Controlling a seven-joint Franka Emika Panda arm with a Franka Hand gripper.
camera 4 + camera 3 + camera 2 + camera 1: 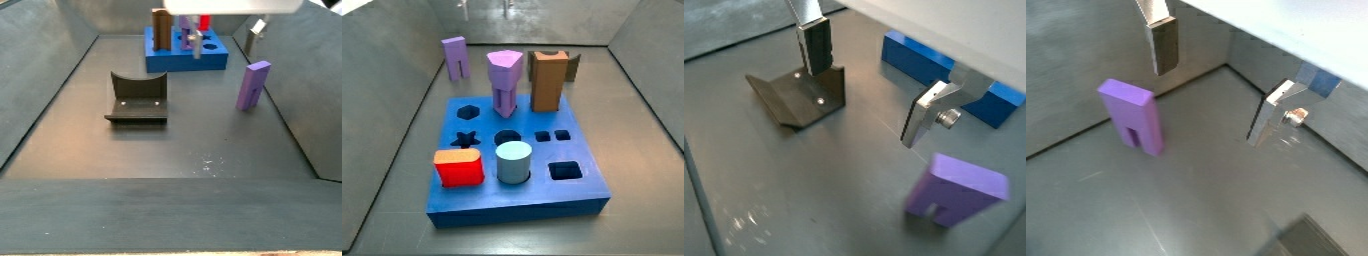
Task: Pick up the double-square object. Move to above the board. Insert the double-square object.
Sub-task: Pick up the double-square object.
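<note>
The double-square object (1130, 115) is a tall light-purple block with a slot splitting its lower half. It stands upright on the grey floor, apart from the board, near a side wall (253, 85) and behind the board's back left corner (454, 58). My gripper (1217, 85) hangs open above the floor with nothing between its fingers (1164, 45). The block stands outside the jaws, beside one finger, and shows in both wrist views (958, 190). The board (523, 195) is a thick blue slab with shaped holes. In a side view the gripper (230, 30) hovers near the far end.
On the board stand a purple pentagonal-topped peg (504, 80), a brown block (548, 80), a red piece (458, 167) and a pale blue cylinder (513, 162). The dark fixture (136, 100) sits mid-floor (802, 95). Grey walls enclose the floor.
</note>
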